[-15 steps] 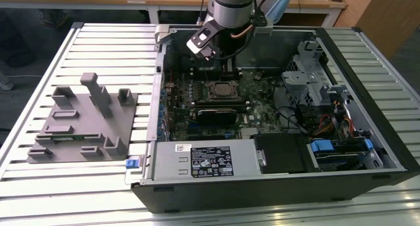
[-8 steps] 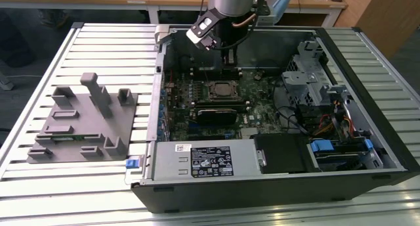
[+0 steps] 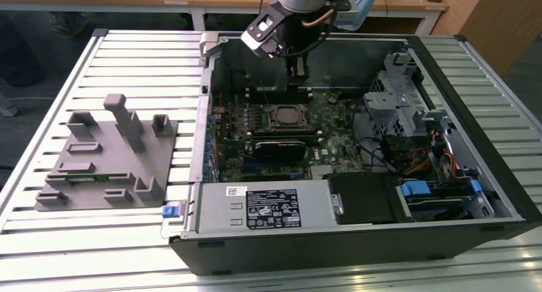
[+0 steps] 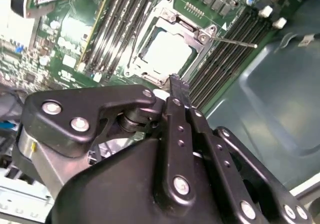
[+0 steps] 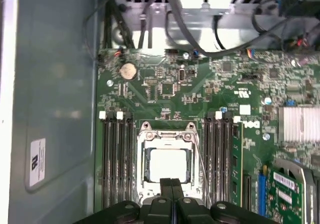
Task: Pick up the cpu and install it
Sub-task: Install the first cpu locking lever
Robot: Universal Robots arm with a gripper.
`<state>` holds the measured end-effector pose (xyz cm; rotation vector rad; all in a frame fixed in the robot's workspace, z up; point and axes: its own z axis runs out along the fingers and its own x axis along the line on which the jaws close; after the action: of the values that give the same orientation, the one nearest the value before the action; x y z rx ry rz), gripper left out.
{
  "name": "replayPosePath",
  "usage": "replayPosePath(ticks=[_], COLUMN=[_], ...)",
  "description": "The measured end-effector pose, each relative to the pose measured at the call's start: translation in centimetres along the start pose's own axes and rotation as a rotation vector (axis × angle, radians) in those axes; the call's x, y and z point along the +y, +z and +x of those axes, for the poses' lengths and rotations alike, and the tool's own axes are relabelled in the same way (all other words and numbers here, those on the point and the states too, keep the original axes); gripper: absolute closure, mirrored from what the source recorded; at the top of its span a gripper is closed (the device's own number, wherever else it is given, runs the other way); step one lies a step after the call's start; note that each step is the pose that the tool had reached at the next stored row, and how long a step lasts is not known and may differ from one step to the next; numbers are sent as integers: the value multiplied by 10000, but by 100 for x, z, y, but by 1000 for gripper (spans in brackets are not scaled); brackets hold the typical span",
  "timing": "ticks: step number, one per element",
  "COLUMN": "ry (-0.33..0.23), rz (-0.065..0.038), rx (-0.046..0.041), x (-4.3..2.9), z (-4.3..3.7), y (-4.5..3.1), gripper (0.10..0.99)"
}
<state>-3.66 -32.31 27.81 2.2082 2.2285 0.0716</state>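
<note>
Computer case: a big black box that lies open on the slatted worktop.
Inside the case: a green board, a grey metal cage with coloured wires on the exterior view's right, and a silver box with a label at the near side.
Cpu: it lies flat in the square socket frame in the middle of the green board. Its pale top faces up in both wrist views.
Gripper: it hangs over the open case, just above the board and close to the socket.
Fingers: they are pressed together, and nothing shows between them. In the second wrist view the tips are close to the edge of the socket frame.
Beside the socket: long dark slots run along both sides of it. A thin metal rod sticks out next to the frame.
Also on the board: a round silver battery and a ribbed silver block.
On the worktop: a grey plastic stand with posts sits outside the case, on the exterior view's left, well apart from the gripper.
</note>
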Motion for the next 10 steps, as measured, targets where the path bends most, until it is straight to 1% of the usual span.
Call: replayPosePath(ticks=[10], ry=[-1813], rz=[55], rx=[62], x=[-1], z=[-1], y=[7], gripper=[980])
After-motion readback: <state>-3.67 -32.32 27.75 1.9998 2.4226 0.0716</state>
